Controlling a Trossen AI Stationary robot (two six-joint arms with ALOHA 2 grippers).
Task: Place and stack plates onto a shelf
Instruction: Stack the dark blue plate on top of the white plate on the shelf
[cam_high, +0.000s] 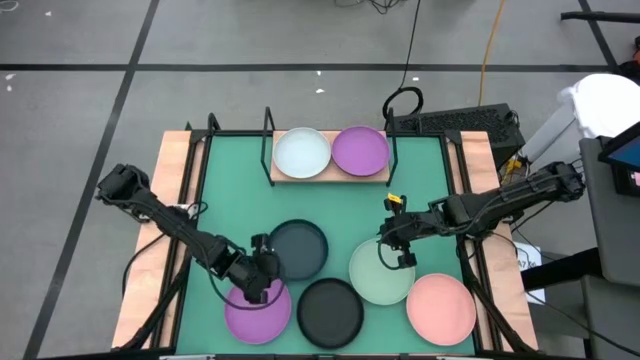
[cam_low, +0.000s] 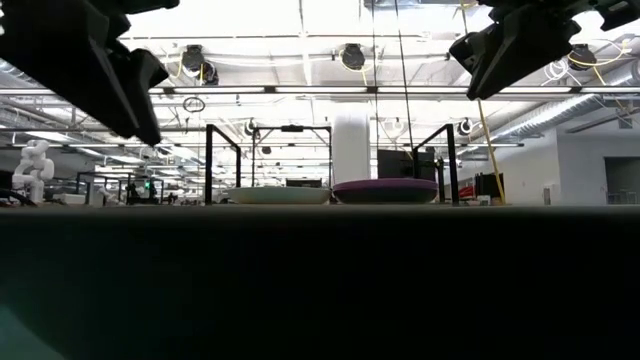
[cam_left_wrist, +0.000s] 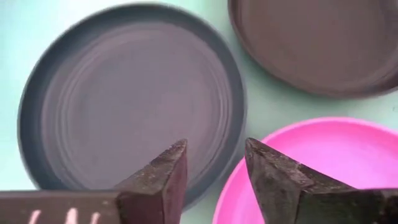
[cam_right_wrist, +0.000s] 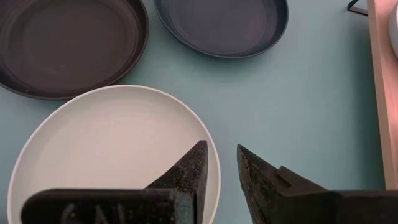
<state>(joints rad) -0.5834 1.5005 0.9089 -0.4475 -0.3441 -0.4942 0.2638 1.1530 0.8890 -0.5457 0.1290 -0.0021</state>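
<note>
— What was hard to make out?
— In the low view the table (cam_high: 420, 180) was a dark band, and only the white plate (cam_low: 277, 194) and a purple plate (cam_low: 385, 190) showed, side by side on the light-wood shelf (cam_high: 330, 176) between its black wire posts. The left gripper (cam_high: 262, 282) hid part of the second purple plate (cam_high: 258, 308).

— And the grippers?
— The left one hung over the dark teal plate's (cam_left_wrist: 130, 106) rim, fingers narrowly parted, holding nothing. The right gripper (cam_right_wrist: 221, 171) sat at the pale mint plate's (cam_right_wrist: 112, 149) edge, also slightly open and empty.

— The rest?
— Round, shallow, matte: a black plate (cam_high: 330, 310) and a salmon pink plate (cam_high: 441, 308) lay on the green table.
</note>
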